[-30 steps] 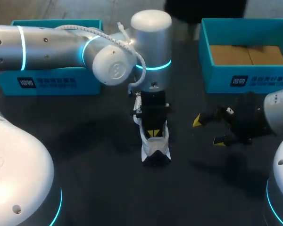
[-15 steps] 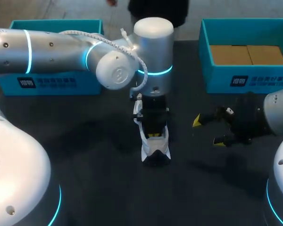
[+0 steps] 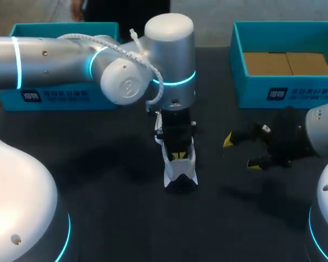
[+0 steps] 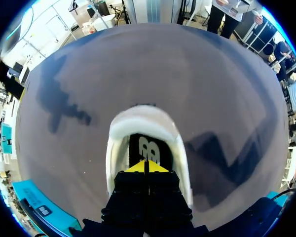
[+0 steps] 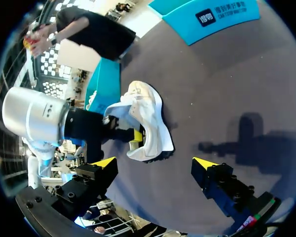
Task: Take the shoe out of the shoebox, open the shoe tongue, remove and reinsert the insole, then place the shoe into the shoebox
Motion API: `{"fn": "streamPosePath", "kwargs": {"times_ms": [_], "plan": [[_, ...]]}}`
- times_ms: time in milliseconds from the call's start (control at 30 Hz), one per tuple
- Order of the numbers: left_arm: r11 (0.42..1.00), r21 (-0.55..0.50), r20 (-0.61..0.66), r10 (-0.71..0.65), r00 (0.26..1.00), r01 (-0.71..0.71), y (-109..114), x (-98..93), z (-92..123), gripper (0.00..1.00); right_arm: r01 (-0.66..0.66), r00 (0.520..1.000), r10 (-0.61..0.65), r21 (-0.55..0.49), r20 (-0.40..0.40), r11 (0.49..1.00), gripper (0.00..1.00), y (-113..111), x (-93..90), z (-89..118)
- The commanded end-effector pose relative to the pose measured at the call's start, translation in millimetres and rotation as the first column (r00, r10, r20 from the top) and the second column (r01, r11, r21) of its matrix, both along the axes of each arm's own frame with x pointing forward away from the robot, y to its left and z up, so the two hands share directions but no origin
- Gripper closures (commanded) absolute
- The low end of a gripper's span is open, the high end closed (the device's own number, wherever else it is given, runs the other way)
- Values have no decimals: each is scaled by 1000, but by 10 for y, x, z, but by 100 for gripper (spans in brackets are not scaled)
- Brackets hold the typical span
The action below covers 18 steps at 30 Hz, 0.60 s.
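The white trainer (image 3: 180, 173) sits on the dark bench (image 3: 98, 180), well apart from the open teal cardboard shoebox (image 3: 251, 93). The left gripper (image 4: 147, 167) is down in its mouth, fingers pressed narrow over the black insole (image 4: 150, 148). I can't tell whether they pinch it. I'd lift it slowly and straight. The right gripper (image 3: 241, 152) hangs near, fingers wide, and could steady the shoe.

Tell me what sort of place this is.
Probably a robotics lab test bench: a left arm and right arm over a dark table, with a white shoe and a teal shoebox.
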<state>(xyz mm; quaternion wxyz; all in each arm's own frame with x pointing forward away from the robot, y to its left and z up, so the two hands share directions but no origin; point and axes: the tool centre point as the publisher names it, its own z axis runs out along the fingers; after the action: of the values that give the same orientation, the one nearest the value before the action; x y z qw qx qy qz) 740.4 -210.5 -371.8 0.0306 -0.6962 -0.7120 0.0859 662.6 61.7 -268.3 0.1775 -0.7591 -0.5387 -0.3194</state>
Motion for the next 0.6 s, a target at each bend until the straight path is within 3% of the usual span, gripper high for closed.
{"fn": "streamPosePath", "kwargs": {"times_ms": [33, 400, 600], "plan": [[1000, -10, -4, 2, 1000, -2, 35, -35, -57, 100, 4, 1000, -4, -5, -1, 1000, 0, 12, -14, 9], [1000, 16, 52, -23, 998, 22, -11, -74, -349, 100, 4, 1000, -4, -5, -1, 1000, 0, 12, -14, 9], [1000, 1, 77, -22, 997, 22, -16, -103, -325, 100, 4, 1000, -4, -5, -1, 1000, 0, 12, -14, 9]]}}
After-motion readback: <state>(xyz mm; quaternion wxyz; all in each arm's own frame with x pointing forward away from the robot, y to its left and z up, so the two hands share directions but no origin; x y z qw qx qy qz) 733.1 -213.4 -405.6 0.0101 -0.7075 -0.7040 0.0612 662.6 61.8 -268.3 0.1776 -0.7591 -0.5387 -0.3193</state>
